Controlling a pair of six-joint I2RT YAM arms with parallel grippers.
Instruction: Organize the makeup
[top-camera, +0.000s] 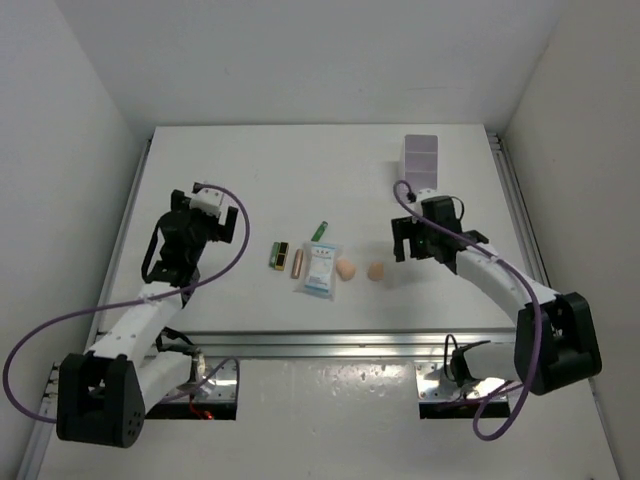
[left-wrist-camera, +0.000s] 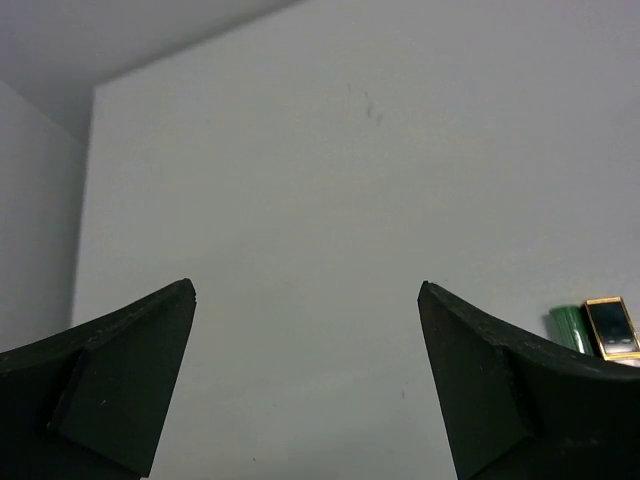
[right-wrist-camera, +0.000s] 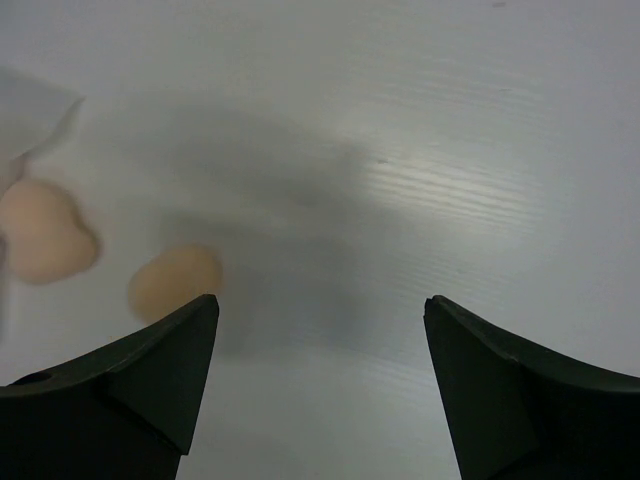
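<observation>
A white table (top-camera: 250, 170) boxed in by white walls. The left gripper (top-camera: 205, 212) and the right gripper (top-camera: 420, 240) both stand wide open, holding nothing. Between them runs a row of makeup. The dark green-yellow stick (top-camera: 279, 256) and rose-gold lipstick (top-camera: 297, 261) lie side by side, long axes near-to-far. Next come the white-blue packet (top-camera: 318, 267) and two peach sponges (top-camera: 345, 269) (top-camera: 376, 271). A small green tube (top-camera: 320, 231) slants just beyond the packet. Bare surface lies all around. Far right sits the white tray (top-camera: 421, 160), its compartments plain white.
</observation>
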